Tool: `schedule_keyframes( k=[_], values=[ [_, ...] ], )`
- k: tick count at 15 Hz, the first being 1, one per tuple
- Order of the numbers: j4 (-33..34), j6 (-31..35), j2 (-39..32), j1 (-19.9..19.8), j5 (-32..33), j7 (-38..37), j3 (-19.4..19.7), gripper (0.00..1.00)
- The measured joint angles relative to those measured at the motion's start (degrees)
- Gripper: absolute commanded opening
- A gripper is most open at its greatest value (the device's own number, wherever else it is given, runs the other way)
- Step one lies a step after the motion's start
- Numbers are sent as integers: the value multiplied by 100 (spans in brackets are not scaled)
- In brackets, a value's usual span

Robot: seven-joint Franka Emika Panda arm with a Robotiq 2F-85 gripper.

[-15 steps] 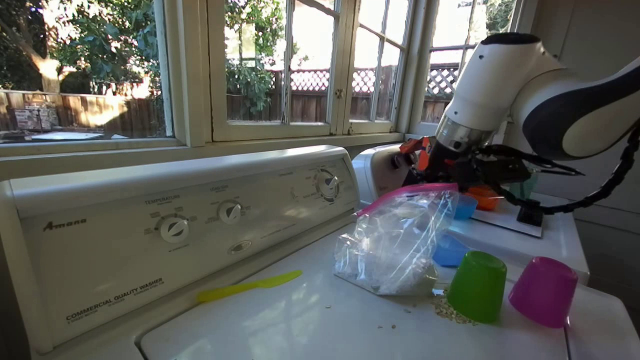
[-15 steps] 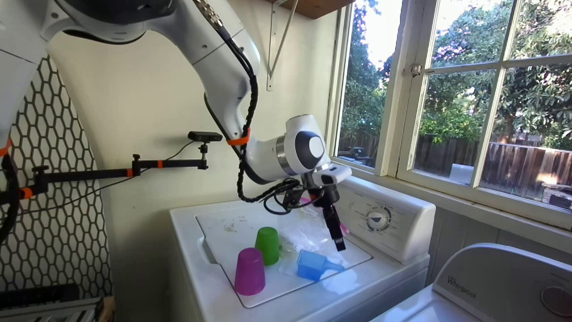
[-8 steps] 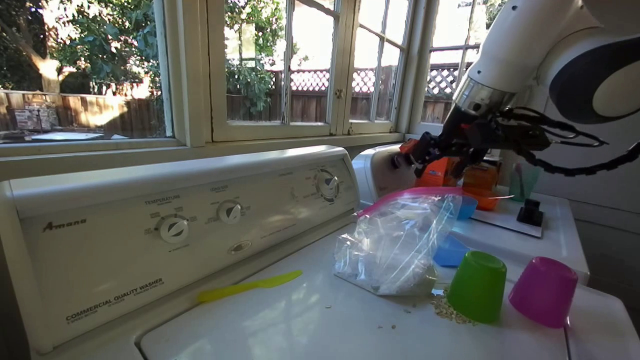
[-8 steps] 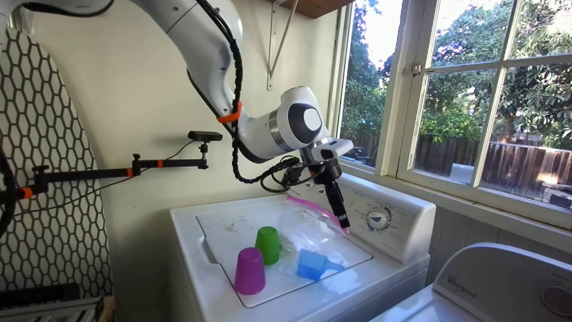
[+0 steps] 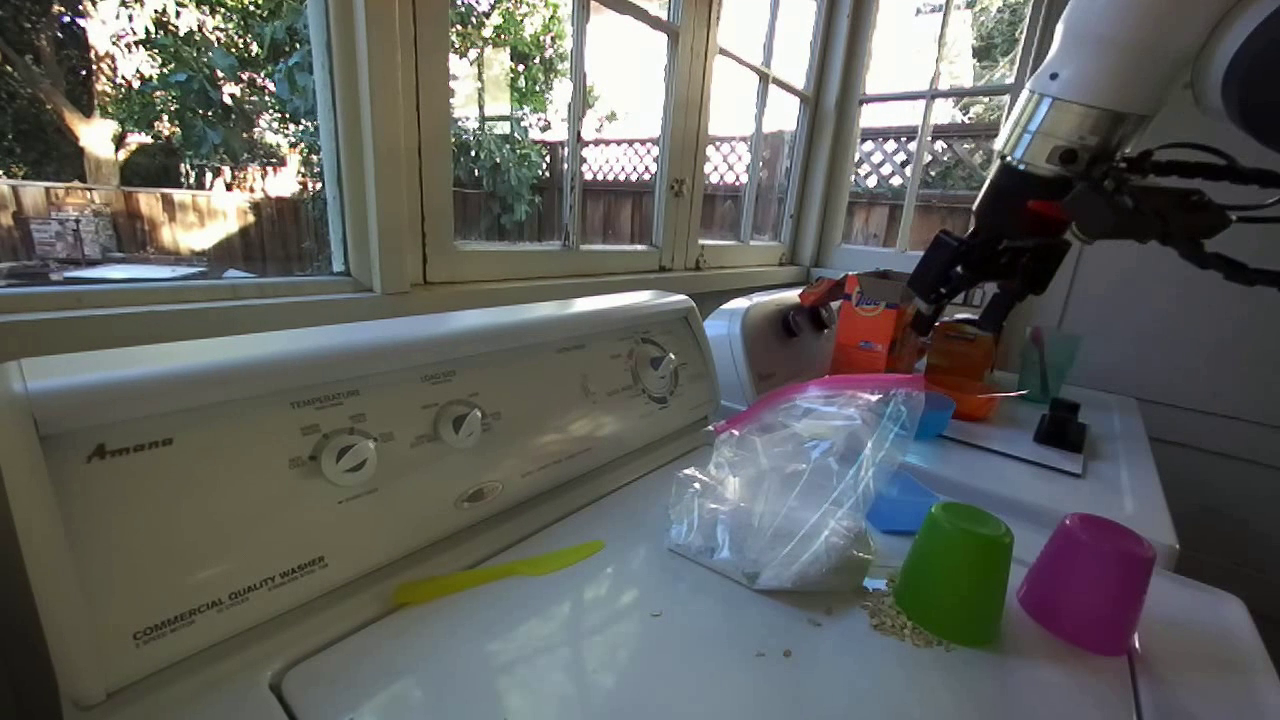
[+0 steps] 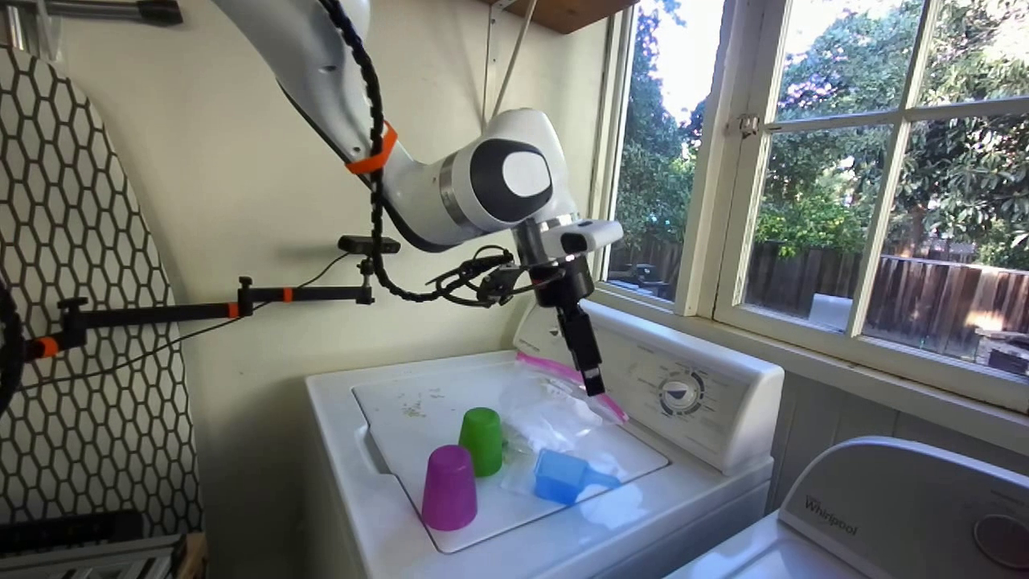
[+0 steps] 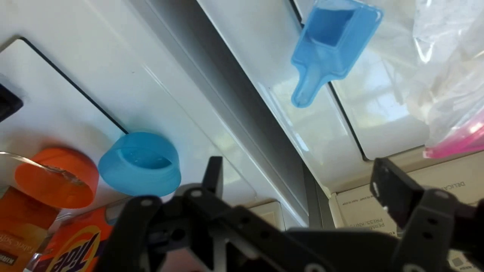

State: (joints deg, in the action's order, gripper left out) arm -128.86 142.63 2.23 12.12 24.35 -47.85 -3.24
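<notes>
Hovering free, the gripper [image 7: 297, 170] gapes wide.

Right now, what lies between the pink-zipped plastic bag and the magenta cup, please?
A green cup, upside down, stands between the pink-zipped plastic bag and the magenta cup; this shows in both exterior views.

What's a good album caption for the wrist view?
Looking down past the open, empty tool at a blue scoop, a blue cup and a pink-edged plastic bag.
</notes>
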Motion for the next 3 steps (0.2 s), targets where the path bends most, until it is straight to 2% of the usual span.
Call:
schedule_keyframes(
  k=[3],
  values=[
    [-34, -10, 102, -120, -15, 55, -95, 100]
  ],
)
